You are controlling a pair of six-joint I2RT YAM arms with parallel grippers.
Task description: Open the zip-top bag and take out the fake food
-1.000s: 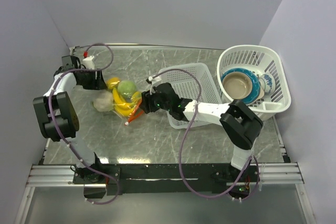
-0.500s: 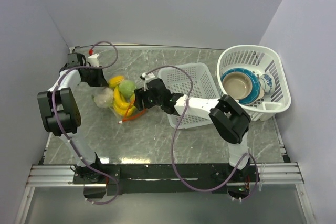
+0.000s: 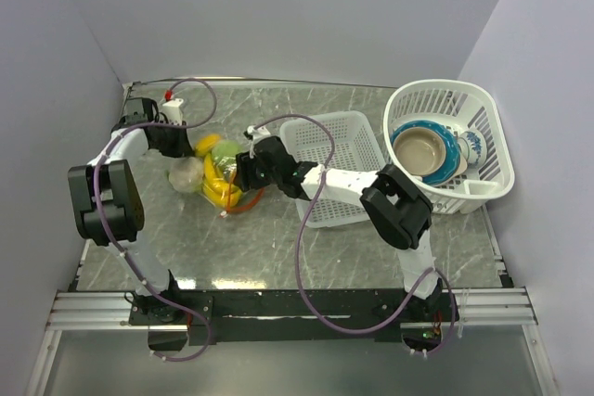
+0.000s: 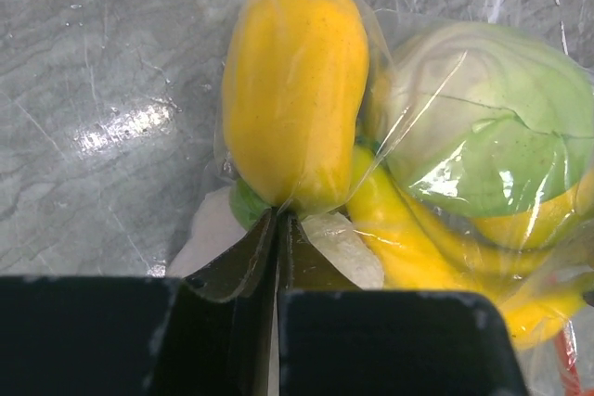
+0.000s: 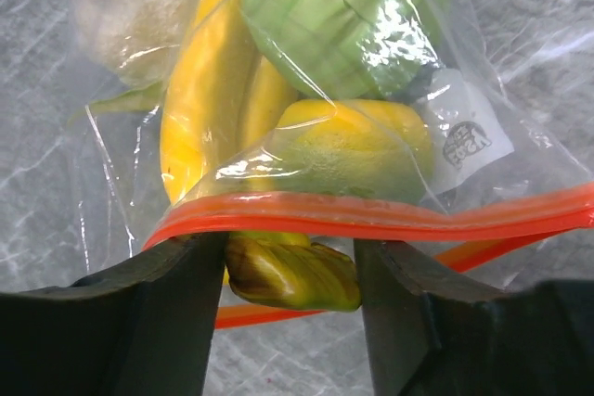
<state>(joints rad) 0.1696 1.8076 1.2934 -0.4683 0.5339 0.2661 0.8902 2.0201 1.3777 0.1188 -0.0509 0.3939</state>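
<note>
From above, the zip-top bag [image 3: 219, 181] lies on the grey marbled table [image 3: 278, 238], left of centre, between the 2 arms and packed with fake food [image 3: 215, 170]. The left gripper [image 3: 186, 144] sits at the bag's far left end. The right gripper [image 3: 238, 173] meets the bag's right side, just beside the orange-red zip strip [image 3: 243, 203]. To the right stands a white slotted basket [image 3: 348, 136], and beyond it a round basket [image 3: 492, 136] holds 2 bowls [image 3: 422, 150].

In the left wrist view, the 2 dark fingers are pressed together, with only a thin slit between them. Their tips nip the clear film right where it tapers under the yellow oval fruit [image 4: 297, 90]. That fruit stands directly ahead of the claw. The green leafy ball [image 4: 483, 127] and banana bunch [image 4: 408, 238] lie ahead to the right, and white cauliflower [image 4: 209, 234] shows beside the fingertips.

In the right wrist view, the fingers stand spread apart. The zip strip runs across the gap from one finger to the other, and the brown stalk end of the bananas lies between them, below the strip. The strip touches the left finger's tip, but nothing is squeezed. A yellow-green round fruit [image 5: 343, 150] sits just beyond the strip.
</note>
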